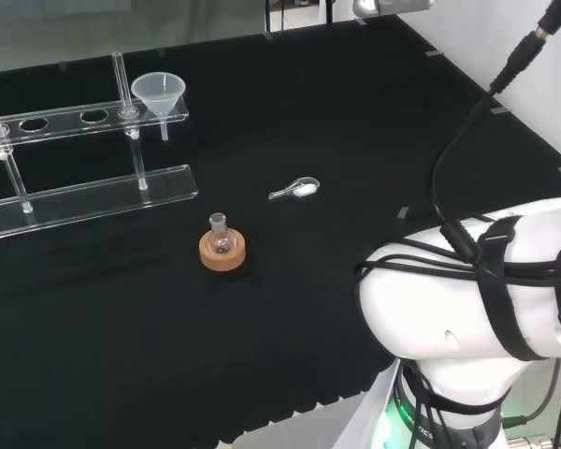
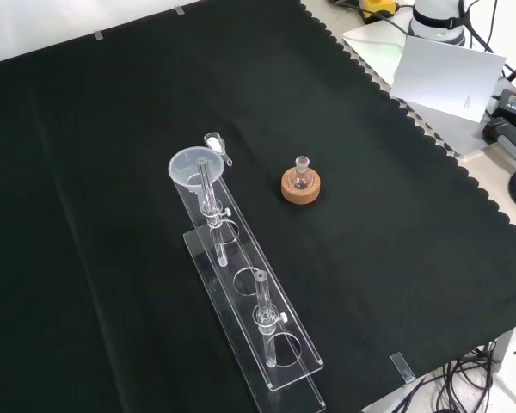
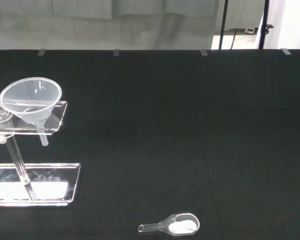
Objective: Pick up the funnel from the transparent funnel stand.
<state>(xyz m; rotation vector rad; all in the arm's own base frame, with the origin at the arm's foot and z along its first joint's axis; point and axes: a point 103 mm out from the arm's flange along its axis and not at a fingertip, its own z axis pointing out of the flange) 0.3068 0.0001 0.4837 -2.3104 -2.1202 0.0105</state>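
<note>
Whether the hand is open or closed, I cannot tell. A clear funnel (image 1: 159, 94) sits in the end hole of the clear stand (image 1: 84, 192). Near the stand lie a small scoop (image 1: 296, 190) and a little flask (image 1: 221, 236) on a cork ring (image 1: 222, 253).

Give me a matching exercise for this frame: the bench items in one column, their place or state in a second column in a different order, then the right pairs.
Things:
1. funnel
2. small flask
3. scoop
4. funnel stand

Places or states:
A. lies flat on the black cloth, white powder in its bowl
B. sits in an end hole of the upper shelf
C. stands upright in a cork ring
D. clear two-level rack with holes along its top

Pairs: 1-B, 2-C, 3-A, 4-D
</note>
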